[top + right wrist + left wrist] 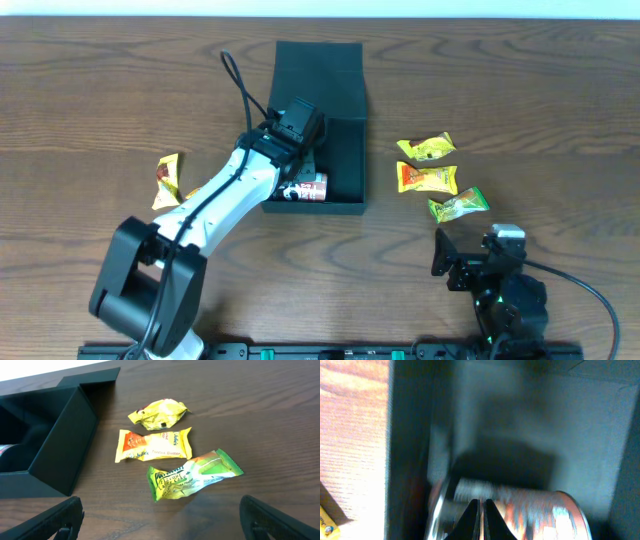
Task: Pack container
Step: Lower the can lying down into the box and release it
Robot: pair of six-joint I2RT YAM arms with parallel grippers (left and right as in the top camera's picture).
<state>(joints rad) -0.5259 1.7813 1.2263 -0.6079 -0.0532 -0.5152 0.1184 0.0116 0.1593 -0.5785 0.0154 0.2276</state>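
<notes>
The dark teal-green container (pixel 345 100) stands open at the table's middle, its flap lid folded back. A red and silver can (pixel 306 188) lies inside at its near wall. My left gripper (pixel 297 150) is inside the container. In the blurred left wrist view its fingers (pixel 480 510) are shut, tips just above the can (pixel 535 510), with nothing seen between them. My right gripper (pixel 470 262) is open and empty at the front right; in its wrist view (pixel 160 517) it faces three packets, with the container's corner (pixel 55 455) at the left.
Right of the container lie a yellow packet (pixel 425 148) (pixel 160 413), a yellow-orange one (pixel 428 179) (pixel 155 445) and a green one (pixel 458 205) (pixel 192 474). Two yellow-orange packets (pixel 167 180) lie left of my left arm.
</notes>
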